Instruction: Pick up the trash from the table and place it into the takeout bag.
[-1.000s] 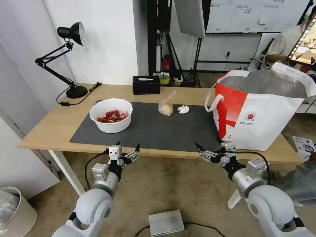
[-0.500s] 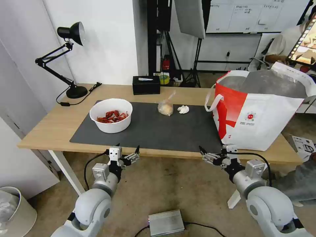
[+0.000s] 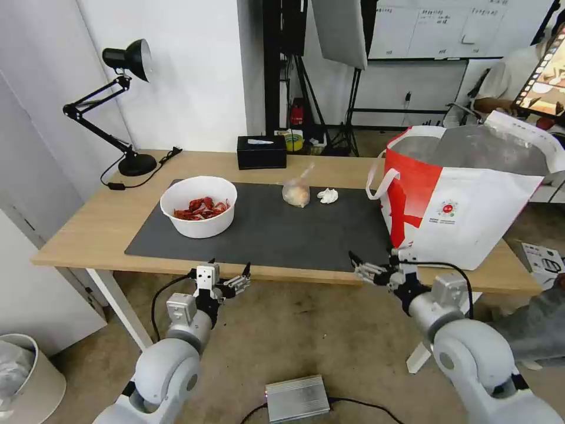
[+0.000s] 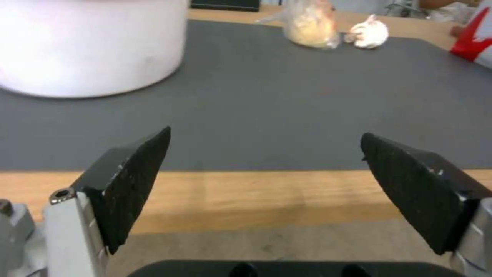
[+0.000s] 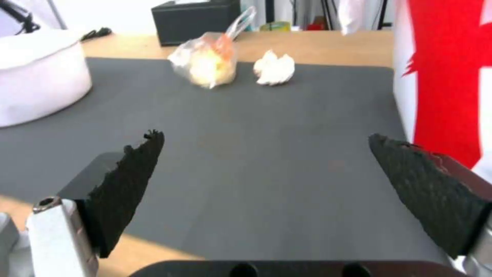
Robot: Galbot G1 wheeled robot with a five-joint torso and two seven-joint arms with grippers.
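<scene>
Left claw [image 3: 229,276] spread wide, just off the near edge of the table [image 3: 88,227]. Right claw [image 3: 372,265] spread too, over the mat [image 3: 306,229] near its front corner, beside the takeout bag [image 3: 471,200]. Open mat ahead of both. Bowl [image 3: 199,206] on the left; knotted bag [image 3: 296,191] and tissue [image 3: 328,195] side by side at the far edge. Lamp [image 3: 118,106] and tissue box [image 3: 262,152] behind. Bag top partly cut off.

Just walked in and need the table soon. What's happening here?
Clearing is barely started. Both claws are open and empty at the table's near edge: the left claw in front of the bowl of shells, the right claw beside the takeout bag. The knotted bag and tissue sit on the mat.
</scene>
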